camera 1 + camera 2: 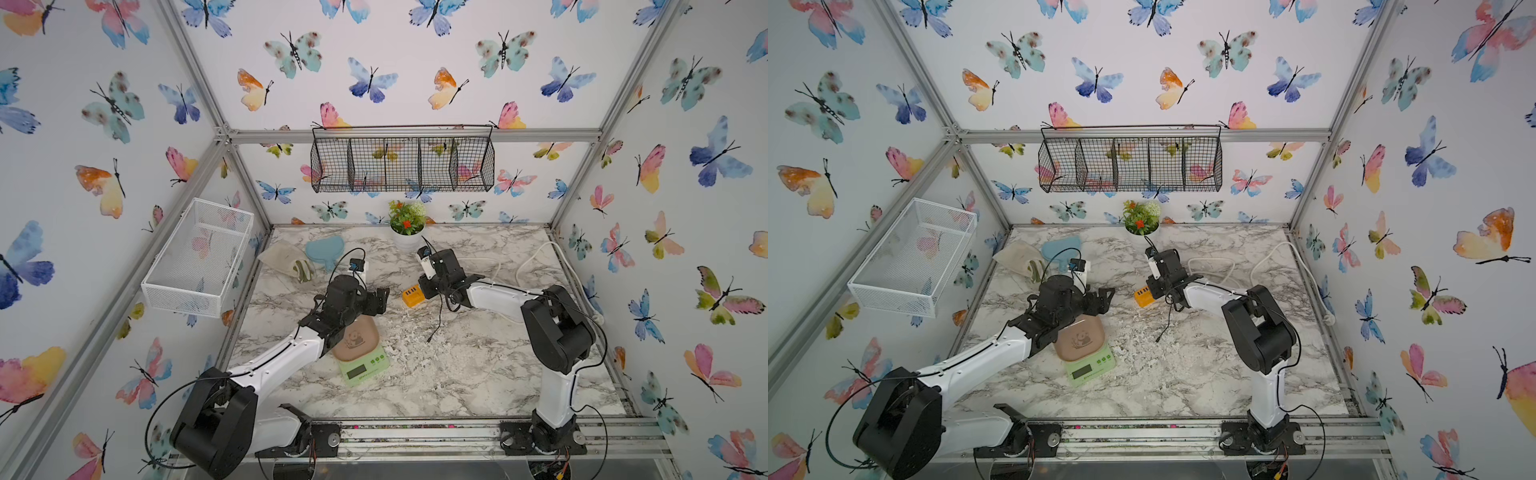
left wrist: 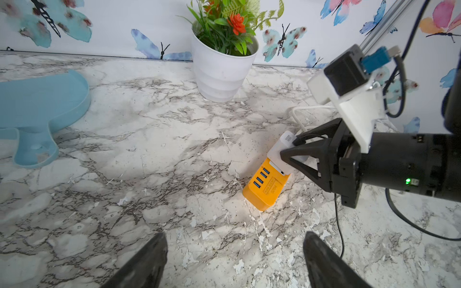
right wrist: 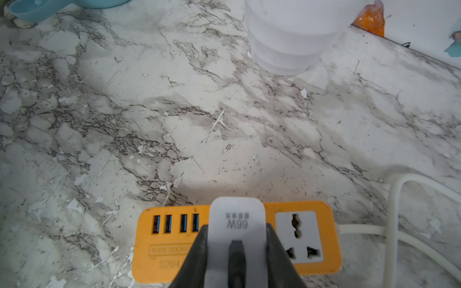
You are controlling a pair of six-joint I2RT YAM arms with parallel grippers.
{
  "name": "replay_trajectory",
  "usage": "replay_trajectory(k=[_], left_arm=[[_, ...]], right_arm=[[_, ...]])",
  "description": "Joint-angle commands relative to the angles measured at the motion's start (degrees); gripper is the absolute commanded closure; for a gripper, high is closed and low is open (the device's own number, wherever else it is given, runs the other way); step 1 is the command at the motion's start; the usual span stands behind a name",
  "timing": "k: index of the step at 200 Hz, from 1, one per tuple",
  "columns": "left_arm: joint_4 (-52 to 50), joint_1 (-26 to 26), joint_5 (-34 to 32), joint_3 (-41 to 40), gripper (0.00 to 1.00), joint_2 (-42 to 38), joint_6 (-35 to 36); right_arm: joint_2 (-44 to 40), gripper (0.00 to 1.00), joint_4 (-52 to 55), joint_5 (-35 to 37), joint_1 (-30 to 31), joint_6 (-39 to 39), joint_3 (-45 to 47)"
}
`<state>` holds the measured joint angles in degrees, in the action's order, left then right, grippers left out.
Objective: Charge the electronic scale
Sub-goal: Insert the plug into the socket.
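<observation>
The electronic scale (image 1: 360, 351) is set on the table (image 1: 457, 374) toward the front, left of centre, with the power strip (image 1: 410, 297) lying behind it to the right, well apart. A charger (image 3: 237, 224) is seen on top of the power strip; the plant pot (image 1: 407, 239) is placed farther back by the wall, a dish (image 1: 324, 249) to its left.

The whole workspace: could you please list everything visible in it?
electronic scale: 1, pale green, table front
power strip: 1, orange, table centre
charger: 1, white, on power strip
cable: 1, black, hanging from charger
cord: 1, white, table's right rear
potted plant: 1, white pot, back edge
heart-shaped dish: 1, blue, back left
cloth pouch: 1, beige, beside dish
wire basket: 1, black, back wall
mesh basket: 1, white, left wall
left gripper: 1, black, fingers open
right gripper: 1, black, fingers shut on charger
</observation>
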<state>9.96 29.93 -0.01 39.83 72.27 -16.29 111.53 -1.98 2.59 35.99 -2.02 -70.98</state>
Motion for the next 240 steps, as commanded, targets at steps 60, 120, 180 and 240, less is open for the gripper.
replay_trajectory(k=[60,120,180,240], left_arm=[[-0.2,-0.5,0.7,-0.6,0.15,-0.4,0.2],[-1.4,-0.5,0.6,-0.2,0.14,-0.5,0.1],[-3.4,-0.7,-0.1,-0.5,0.09,-2.2,-0.7],[-3.5,-1.0,4.6,-0.3,0.07,-2.2,-0.7]], right_arm=[[3.6,0.98,3.2,-0.2,0.2,-2.8,5.1],[2.8,0.67,8.4,-2.4,0.1,-0.1,-3.5],[-3.9,0.23,14.5,-5.0,-0.6,0.4,-9.1],[-16.9,0.20,15.5,-7.9,-0.6,-7.3,4.6]])
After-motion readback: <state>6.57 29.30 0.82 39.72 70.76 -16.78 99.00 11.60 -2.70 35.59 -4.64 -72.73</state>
